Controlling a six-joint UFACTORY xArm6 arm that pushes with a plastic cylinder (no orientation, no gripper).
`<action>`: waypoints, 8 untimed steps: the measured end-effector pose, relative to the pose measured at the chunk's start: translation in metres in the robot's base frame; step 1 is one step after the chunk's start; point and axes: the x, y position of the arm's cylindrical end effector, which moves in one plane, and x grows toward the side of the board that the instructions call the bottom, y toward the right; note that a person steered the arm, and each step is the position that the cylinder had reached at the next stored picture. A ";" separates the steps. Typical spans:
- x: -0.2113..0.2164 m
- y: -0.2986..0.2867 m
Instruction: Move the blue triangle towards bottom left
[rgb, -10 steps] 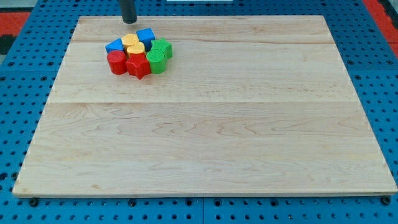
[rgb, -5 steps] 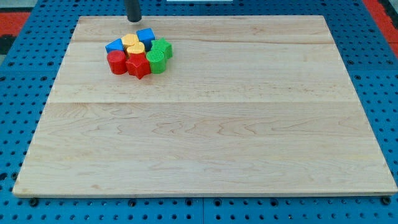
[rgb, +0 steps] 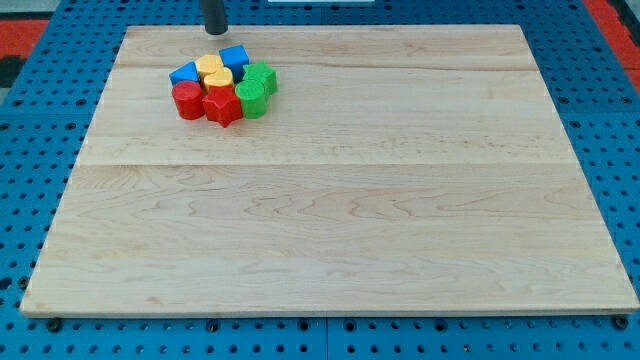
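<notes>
The blue triangle (rgb: 184, 73) lies at the left edge of a tight cluster of blocks near the board's top left. My tip (rgb: 215, 32) stands at the board's top edge, above the cluster and apart from it, up and to the right of the blue triangle. A yellow hexagonal block (rgb: 211, 68) touches the blue triangle on its right. A red cylinder (rgb: 186, 99) sits just below it.
The cluster also holds a blue cube (rgb: 235, 57), a second yellow block (rgb: 220, 88), a red star-like block (rgb: 223, 107) and two green blocks (rgb: 262, 76) (rgb: 251, 98). The wooden board (rgb: 330, 220) lies on a blue perforated base.
My tip has shifted slightly to the right and up along the top edge. The blocks have not moved.
</notes>
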 end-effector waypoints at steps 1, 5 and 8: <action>0.000 0.000; 0.029 -0.041; 0.086 -0.004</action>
